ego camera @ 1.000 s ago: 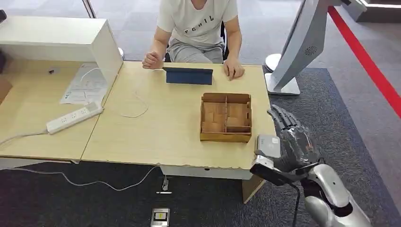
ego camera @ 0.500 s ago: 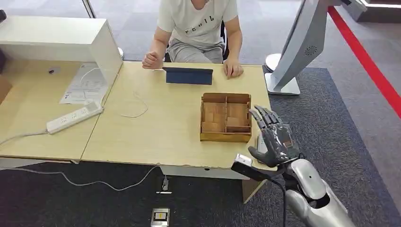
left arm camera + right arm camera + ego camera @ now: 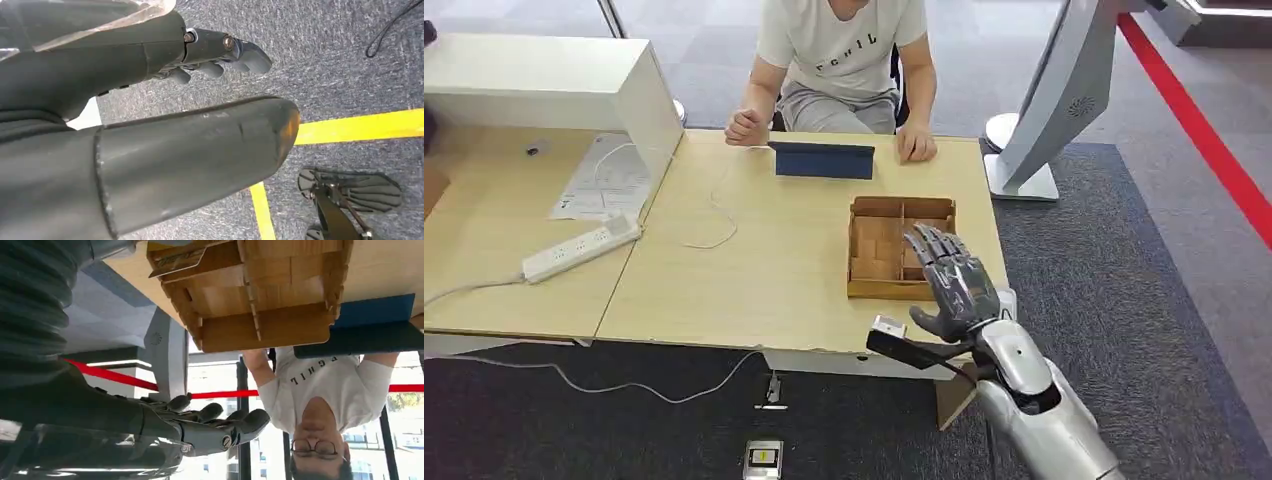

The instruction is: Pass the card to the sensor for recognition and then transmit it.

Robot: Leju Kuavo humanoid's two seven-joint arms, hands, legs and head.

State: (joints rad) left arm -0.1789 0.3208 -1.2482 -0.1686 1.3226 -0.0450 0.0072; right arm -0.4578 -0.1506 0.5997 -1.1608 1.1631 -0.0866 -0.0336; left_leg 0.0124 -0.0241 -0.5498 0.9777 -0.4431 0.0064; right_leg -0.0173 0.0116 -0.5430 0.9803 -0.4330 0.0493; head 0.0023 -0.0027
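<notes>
The right robot hand (image 3: 954,285) is hovering released, fingers spread and holding nothing, over the near right corner of the wooden divided box (image 3: 874,291) on the desk (image 3: 754,270). The card (image 3: 175,260) is lying tilted in a compartment at the near end of the box, beside the hand, as the right wrist view shows; from the head view the hand is covering that spot. The left robot hand (image 3: 220,55) is hanging loose over the carpet, gripping nothing.

The card is sitting low between thin partitions, so broad fingertips are likely to strike the walls, shove the light box across the desk or tip it, or press the card flat where it cannot be pinched. A shallow pinch is also risking a drop over the desk edge on the way to the small pale device (image 3: 1007,300) just beside the hand, probably the sensor, which a sweeping wrist could knock off the corner. A person (image 3: 844,50) is sitting at the far side behind a dark blue stand (image 3: 824,160), well apart from the hand.
</notes>
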